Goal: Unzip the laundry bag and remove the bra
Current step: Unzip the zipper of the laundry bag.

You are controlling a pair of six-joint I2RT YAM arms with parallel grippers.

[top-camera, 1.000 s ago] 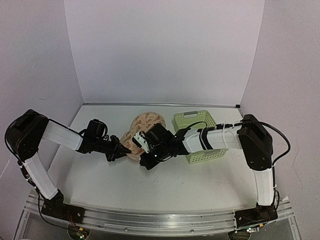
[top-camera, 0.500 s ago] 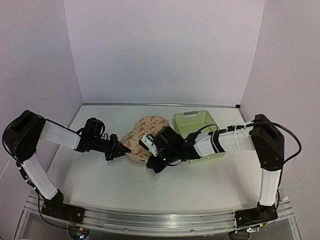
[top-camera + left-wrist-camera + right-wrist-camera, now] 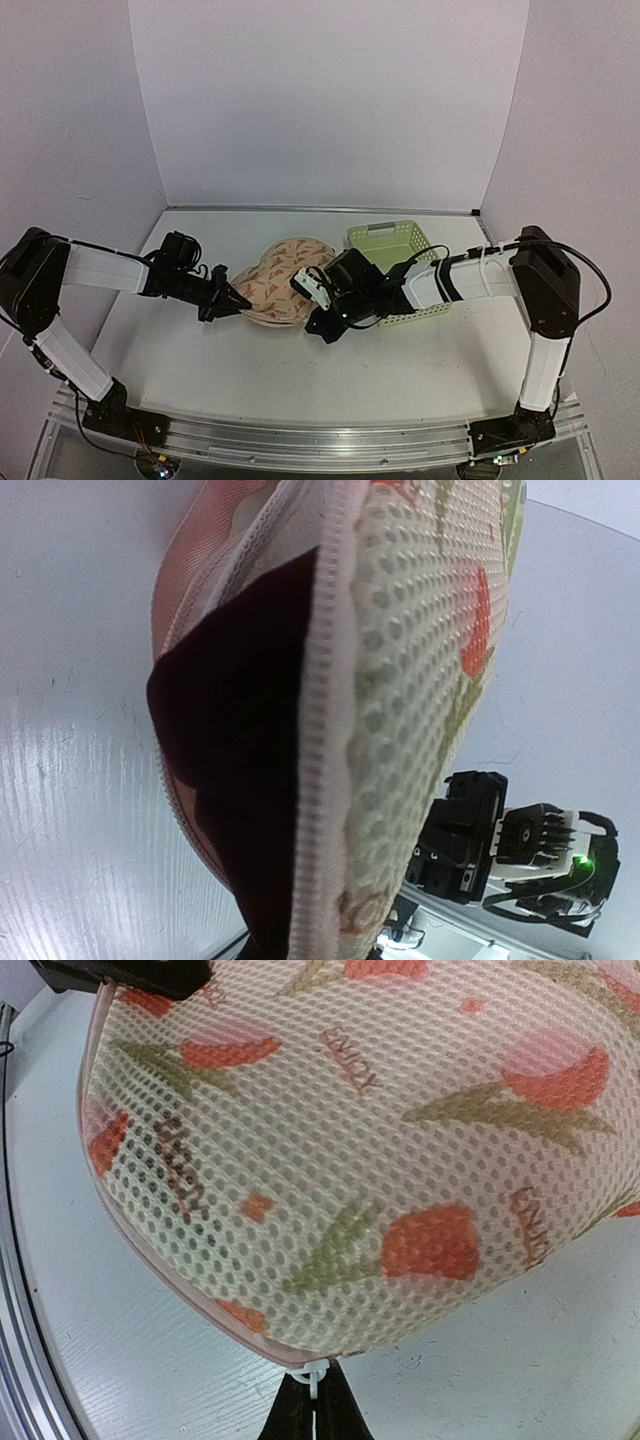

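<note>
The laundry bag (image 3: 282,278), beige-pink mesh with orange-red prints, lies mid-table between both grippers. My left gripper (image 3: 234,300) is shut on its left edge. In the left wrist view the zipper seam (image 3: 322,730) gapes, and the dark maroon bra (image 3: 235,750) shows inside the opening. The left gripper's own fingers are hidden under the fabric there. My right gripper (image 3: 322,324) sits at the bag's near right rim. In the right wrist view its fingertips (image 3: 316,1405) are shut on the small white zipper pull (image 3: 318,1374), just below the bulging bag (image 3: 350,1130).
A pale green plastic mesh basket (image 3: 392,243) stands right behind the right forearm, a small gap from the bag's right side. White walls close the back and both sides. The right arm's base (image 3: 500,845) shows at the table's near edge.
The right gripper has drawn the zipper pull to the right along the bag's near rim. The bag has dropped from tilted up to lying flatter, and the left gripper has shifted slightly left.
</note>
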